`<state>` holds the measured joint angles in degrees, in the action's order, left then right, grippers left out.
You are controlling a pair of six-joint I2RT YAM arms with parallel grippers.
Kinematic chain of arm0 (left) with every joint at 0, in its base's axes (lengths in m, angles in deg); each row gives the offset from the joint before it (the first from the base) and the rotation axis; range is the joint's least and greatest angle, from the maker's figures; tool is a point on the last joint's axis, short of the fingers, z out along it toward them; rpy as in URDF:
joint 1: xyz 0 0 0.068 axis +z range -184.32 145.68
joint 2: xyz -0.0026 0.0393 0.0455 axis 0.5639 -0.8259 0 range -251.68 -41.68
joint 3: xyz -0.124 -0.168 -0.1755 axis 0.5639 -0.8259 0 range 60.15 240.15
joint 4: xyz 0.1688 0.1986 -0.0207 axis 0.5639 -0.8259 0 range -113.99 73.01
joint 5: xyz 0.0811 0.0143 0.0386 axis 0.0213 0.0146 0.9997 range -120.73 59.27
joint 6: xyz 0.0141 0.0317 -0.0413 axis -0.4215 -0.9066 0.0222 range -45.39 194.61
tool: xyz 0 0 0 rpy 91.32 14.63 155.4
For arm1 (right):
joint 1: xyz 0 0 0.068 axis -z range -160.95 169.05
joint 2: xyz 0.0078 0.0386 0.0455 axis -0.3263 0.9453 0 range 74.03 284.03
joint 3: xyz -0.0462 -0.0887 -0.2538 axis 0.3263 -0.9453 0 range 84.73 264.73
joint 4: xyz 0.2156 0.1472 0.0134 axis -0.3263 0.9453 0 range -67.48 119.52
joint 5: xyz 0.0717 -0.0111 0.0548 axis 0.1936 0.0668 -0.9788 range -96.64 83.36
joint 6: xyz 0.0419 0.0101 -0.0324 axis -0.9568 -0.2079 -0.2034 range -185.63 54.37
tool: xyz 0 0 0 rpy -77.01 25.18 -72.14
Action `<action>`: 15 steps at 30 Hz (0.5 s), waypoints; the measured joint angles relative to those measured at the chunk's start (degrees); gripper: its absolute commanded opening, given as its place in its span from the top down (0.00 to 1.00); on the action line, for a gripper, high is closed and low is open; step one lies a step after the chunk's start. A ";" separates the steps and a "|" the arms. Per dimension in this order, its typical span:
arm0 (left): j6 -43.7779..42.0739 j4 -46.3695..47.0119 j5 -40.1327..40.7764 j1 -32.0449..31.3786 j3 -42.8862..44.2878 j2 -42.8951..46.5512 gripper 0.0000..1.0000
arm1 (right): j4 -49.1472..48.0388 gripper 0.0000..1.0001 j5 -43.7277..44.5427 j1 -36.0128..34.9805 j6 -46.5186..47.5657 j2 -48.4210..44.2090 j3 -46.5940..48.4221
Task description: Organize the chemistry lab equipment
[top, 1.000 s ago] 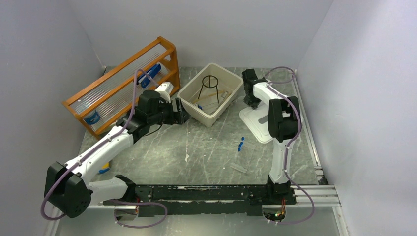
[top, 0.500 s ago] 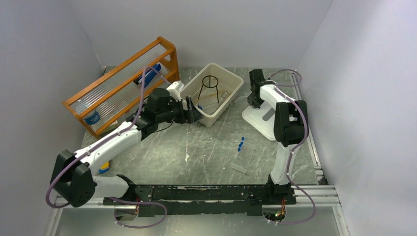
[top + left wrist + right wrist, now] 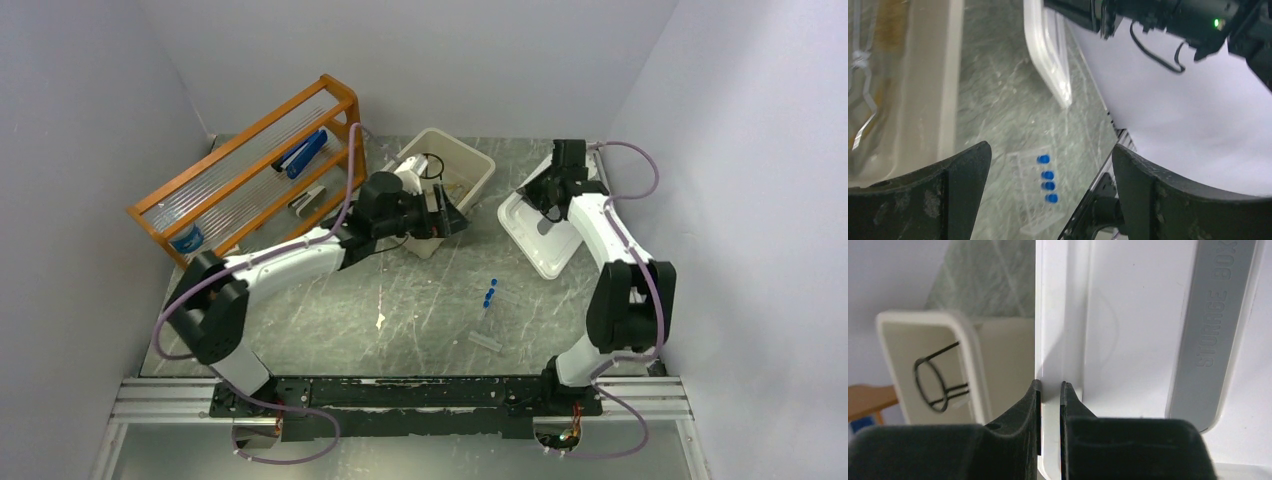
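My right gripper point(image 3: 548, 193) point(image 3: 1050, 385) is shut on the rim of the white lid point(image 3: 541, 238) point(image 3: 1128, 315), which looks tilted off the table on that side. The beige tub point(image 3: 472, 163) point(image 3: 967, 347) holds a black wire tripod point(image 3: 432, 166) point(image 3: 934, 383) and wire pieces point(image 3: 860, 100). My left gripper point(image 3: 447, 217) point(image 3: 1050, 148) hangs open and empty by the tub's front right wall point(image 3: 948, 75). Between its fingers, farther off on the table, a clear holder carries several blue-capped vials point(image 3: 489, 293) point(image 3: 1047, 179).
An orange wooden rack point(image 3: 250, 170) with clear rods stands at the back left, with a blue item point(image 3: 305, 152) in it. A clear piece point(image 3: 486, 341) and a white scrap point(image 3: 380, 321) lie on the marbled table. Walls close in on three sides.
My left arm swung right along the tub's front and its jaws opened wider. My right gripper closed on the lid's rim and lifted it up off the table.
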<state>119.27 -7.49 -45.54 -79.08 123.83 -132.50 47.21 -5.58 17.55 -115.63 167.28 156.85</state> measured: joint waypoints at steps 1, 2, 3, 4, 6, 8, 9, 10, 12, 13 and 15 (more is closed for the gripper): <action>0.76 1.51 0.04 -0.57 1.38 -1.88 0.07 | -0.37 1.00 -1.11 -0.04 -0.28 -1.66 -1.07; 1.20 2.49 0.22 -1.07 2.45 -3.23 0.07 | -0.55 1.00 -2.10 -0.11 -0.61 -3.37 -2.10; 1.46 3.08 0.72 -1.68 3.82 -4.68 0.08 | -0.61 1.00 -2.99 -0.11 -0.92 -5.03 -2.97; 1.60 3.67 1.38 -2.34 5.38 -6.14 0.08 | -0.63 1.00 -3.52 -0.11 -1.20 -6.45 -3.56; 1.70 5.14 2.75 -3.61 8.26 -8.87 0.08 | -0.76 1.00 -4.52 -0.07 -1.73 -9.66 -4.79; 1.68 6.97 4.17 -4.63 10.88 -11.56 0.09 | -0.87 1.00 -5.09 -0.04 -2.10 -12.31 -5.53; 1.70 7.63 4.52 -4.96 12.07 -13.00 0.10 | -0.98 1.00 -5.51 -0.04 -2.25 -13.53 -5.81; 1.73 8.31 4.74 -5.25 13.09 -14.29 0.10 | -0.98 1.00 -5.90 -0.04 -2.32 -14.51 -5.95; 1.73 10.12 4.72 -5.90 15.34 -17.35 0.12 | -1.07 1.00 -6.73 -0.04 -2.38 -15.61 -5.99; 1.73 10.78 4.74 -6.16 16.00 -18.64 0.14 | -1.16 1.00 -7.08 -0.02 -2.36 -15.78 -5.99; 1.75 11.69 4.72 -6.84 17.22 -20.94 0.19 | -1.18 1.00 -7.96 0.02 -2.38 -15.87 -5.99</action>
<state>121.02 4.20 -40.82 -85.92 141.05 -153.44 46.03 -13.54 17.57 -118.01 151.41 150.86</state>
